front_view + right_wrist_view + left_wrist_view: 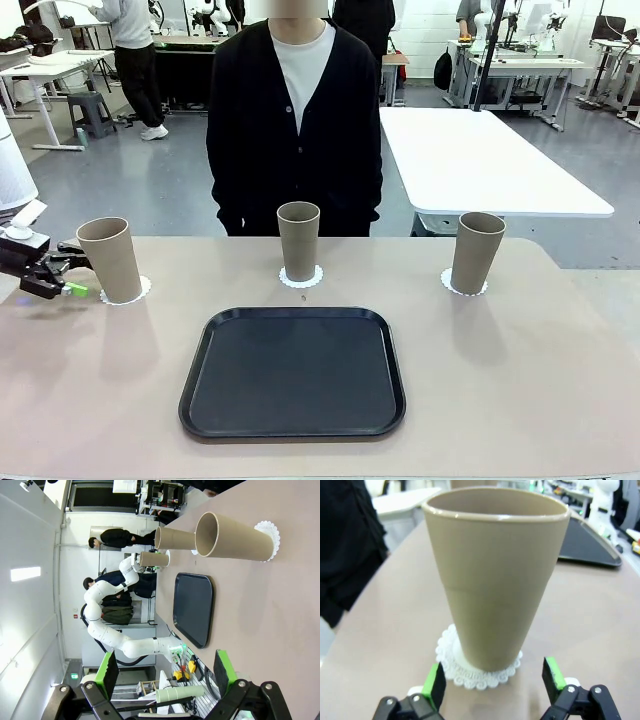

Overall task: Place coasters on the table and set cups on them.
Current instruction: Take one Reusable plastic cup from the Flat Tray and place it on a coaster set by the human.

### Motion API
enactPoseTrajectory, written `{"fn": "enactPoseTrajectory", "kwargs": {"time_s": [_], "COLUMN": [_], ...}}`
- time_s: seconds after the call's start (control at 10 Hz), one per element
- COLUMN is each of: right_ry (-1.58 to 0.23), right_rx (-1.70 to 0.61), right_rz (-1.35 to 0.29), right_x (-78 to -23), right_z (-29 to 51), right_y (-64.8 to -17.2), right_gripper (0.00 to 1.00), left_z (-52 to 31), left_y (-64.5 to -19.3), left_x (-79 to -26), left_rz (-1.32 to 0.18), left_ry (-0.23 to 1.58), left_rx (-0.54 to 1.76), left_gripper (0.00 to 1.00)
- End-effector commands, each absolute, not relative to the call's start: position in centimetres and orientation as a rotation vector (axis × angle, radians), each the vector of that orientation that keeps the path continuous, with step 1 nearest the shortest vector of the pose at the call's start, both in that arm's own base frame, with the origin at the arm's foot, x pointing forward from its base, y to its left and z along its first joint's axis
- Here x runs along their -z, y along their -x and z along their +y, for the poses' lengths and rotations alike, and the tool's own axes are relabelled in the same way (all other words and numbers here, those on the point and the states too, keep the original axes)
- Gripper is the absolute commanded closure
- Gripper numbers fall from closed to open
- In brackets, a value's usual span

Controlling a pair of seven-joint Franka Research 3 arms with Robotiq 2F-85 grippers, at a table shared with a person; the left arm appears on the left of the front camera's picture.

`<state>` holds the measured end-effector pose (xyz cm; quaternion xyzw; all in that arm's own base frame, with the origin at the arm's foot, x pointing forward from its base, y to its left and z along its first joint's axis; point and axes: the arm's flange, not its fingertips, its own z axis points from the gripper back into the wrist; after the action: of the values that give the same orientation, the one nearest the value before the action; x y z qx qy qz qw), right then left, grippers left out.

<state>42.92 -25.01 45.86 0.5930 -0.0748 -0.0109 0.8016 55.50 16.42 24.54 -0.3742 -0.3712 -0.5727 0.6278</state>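
Front view: the beige table (560, 380) runs the full width, with a white rectangular table (480, 160) and grey workshop floor beyond it, and a person in a black cardigan (295, 120) standing at the far edge. The left gripper (62, 275) sits low at the picture's left, jaws wide and holding nothing. Just beside its fingertips the nearest cup (110, 260) stands upright on a coaster (135, 292). Farther off to the gripper's right stand the middle cup (298, 240) and the far cup (477, 252), each upright on its own white disc. A black tray (293, 372) lies near them, toward the robot's side. The arm behind the gripper is cut off by the frame edge.

Left wrist view: the green pads (436, 684) stand wide apart, and the cup rises straight ahead between their lines, untouched, on its scalloped coaster. The background is blurred.

Right wrist view: the right gripper (165, 672) is spread wide and empty, well away from the cups. The scene is rolled sideways. No writing is legible in any view.
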Motion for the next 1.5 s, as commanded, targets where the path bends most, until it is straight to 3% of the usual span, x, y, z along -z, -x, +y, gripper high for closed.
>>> {"fn": "enactPoseTrajectory", "kwargs": {"time_s": [0.0,0.5,0.7,1.0,1.4], "right_ry": [-1.272,-1.272,-1.272,-1.272,-1.272], "right_rx": [0.022,0.022,0.022,0.022,0.022], "right_rz": [-0.163,-0.163,-0.163,-0.163,-0.163], "right_x": [-45.9,-45.9,-45.9,-45.9,-45.9], "right_z": [-24.9,-24.9,-24.9,-24.9,-24.9], "right_y": [-43.0,-43.0,-43.0,-43.0,-43.0], "right_gripper": [0.00,0.00,0.00,0.00,0.00], "left_z": [17.7,18.3,15.6,9.6,5.3], "left_y": [-54.6,-46.0,-43.5,-39.1,-39.4], "left_x": [-26.7,-41.2,-44.9,-48.0,-49.3], "left_rz": [-0.789,-0.778,-0.689,-0.379,-0.256], "left_ry": [0.720,0.231,0.152,0.078,0.107], "left_rx": [1.347,1.207,1.203,1.142,1.084], "left_gripper": [0.00,0.00,0.00,0.00,0.00]}}
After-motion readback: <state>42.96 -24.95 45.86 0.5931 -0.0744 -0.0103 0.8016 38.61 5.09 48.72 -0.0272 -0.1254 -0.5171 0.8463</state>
